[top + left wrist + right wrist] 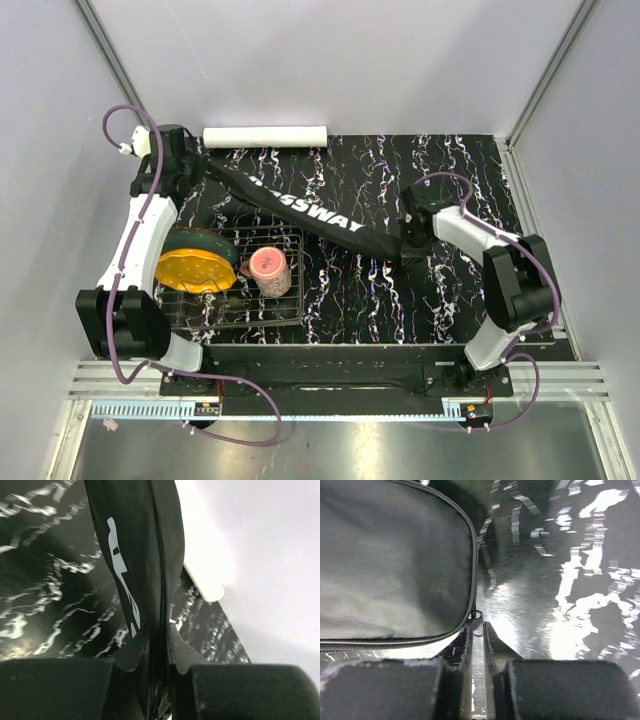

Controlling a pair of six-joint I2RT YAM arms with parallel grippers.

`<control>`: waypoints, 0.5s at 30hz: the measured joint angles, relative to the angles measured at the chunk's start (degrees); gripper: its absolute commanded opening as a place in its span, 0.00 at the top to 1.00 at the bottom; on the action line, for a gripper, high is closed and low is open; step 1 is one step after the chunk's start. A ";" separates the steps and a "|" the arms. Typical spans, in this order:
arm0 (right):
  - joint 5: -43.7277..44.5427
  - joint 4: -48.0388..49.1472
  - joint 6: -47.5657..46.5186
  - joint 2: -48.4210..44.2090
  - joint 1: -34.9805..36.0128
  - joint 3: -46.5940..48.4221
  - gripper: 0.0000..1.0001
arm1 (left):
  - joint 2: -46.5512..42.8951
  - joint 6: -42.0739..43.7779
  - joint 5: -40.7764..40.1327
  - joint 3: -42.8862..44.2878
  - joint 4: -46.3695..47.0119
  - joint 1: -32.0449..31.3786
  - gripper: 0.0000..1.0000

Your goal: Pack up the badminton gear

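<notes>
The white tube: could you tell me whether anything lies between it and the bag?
Nothing visible does: the white tube lies along the back edge, right beside the bag end that the left end effector grips.

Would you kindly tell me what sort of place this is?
Probably a robot test cell: plain white walls enclose a marbled black table, with left arm and right arm bolted at its edge.

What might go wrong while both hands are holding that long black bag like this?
1. The right hand pinches only the small zipper pull, which may slip out if it is tugged hard.
2. The left hand grips just a thin fold of the black CROSSWAY bag, so the fabric could slide free.
3. That end of the bag is close to the white tube; a swing might knock or roll it.
</notes>
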 measured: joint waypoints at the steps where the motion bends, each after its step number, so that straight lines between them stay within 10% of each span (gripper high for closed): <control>1: 0.85 0.22 0.00 -1.53 -0.92 -0.31 0.67 | 0.00 -0.22 2.10 -0.96 1.75 0.20 1.00; 7: 2.69 0.90 -0.22 -11.41 -7.41 -2.05 0.21 | 1.62 -4.31 19.85 -11.89 23.65 -1.25 1.00; 15: -11.98 4.63 2.97 -23.78 -7.41 -4.35 0.00 | 9.88 -10.36 27.98 -16.76 46.95 -14.05 1.00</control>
